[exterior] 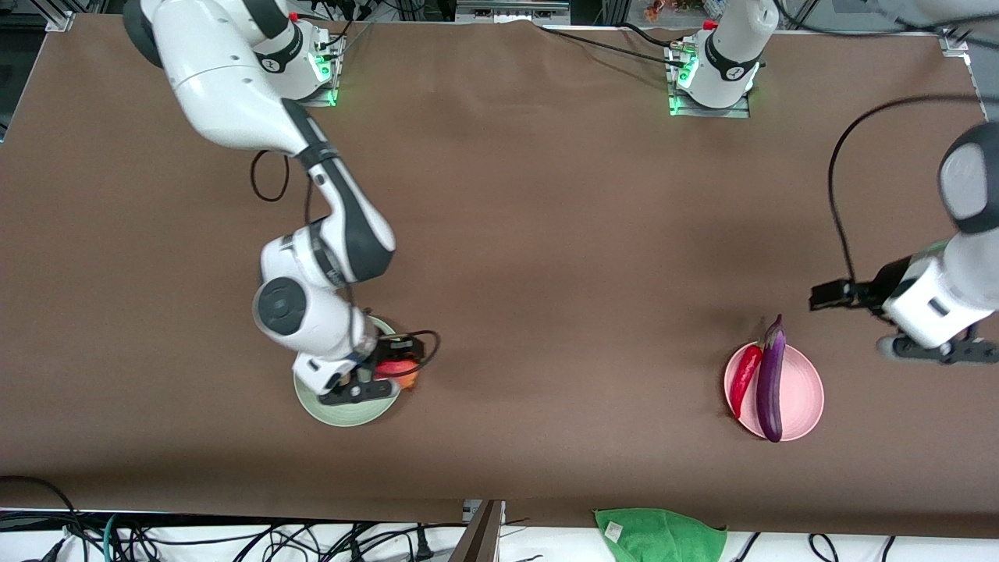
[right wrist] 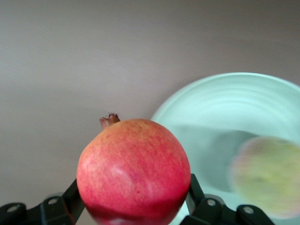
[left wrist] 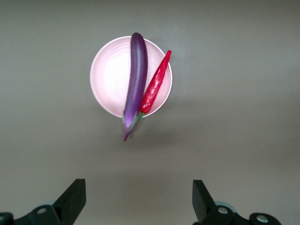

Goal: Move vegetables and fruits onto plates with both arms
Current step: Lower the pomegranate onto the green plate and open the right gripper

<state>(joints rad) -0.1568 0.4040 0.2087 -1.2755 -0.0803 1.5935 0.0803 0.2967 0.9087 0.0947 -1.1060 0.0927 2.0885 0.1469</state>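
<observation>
Carrying the pomegranate [right wrist: 133, 171] between its fingers, the right gripper [exterior: 367, 382] is over the mint green plate [exterior: 332, 410], at that plate's edge toward the left arm's end of the bench [exterior: 546, 234]. The jaws are closed against the fruit's sides, crown pointing away from the wrist. The peach [right wrist: 265, 176] already lies in the mint green plate, blurred in the right wrist view.

My judgement: this is the last placing step. Next, the pomegranate needs bringing fully over the plate's bare part beside the peach, lowering, and then releasing. The peach is the obstacle; set down too close, the round fruit could knock it or roll off the rim.

Well apart from the mint green plate, toward the left arm's end, the pink plate [exterior: 804, 398] holds the eggplant [exterior: 771, 378] and chili pepper [exterior: 745, 375] side by side. The left gripper [left wrist: 138, 199] is drawing back from it, wide open and empty. A green cloth [exterior: 659, 535] lies nearer the front camera.
</observation>
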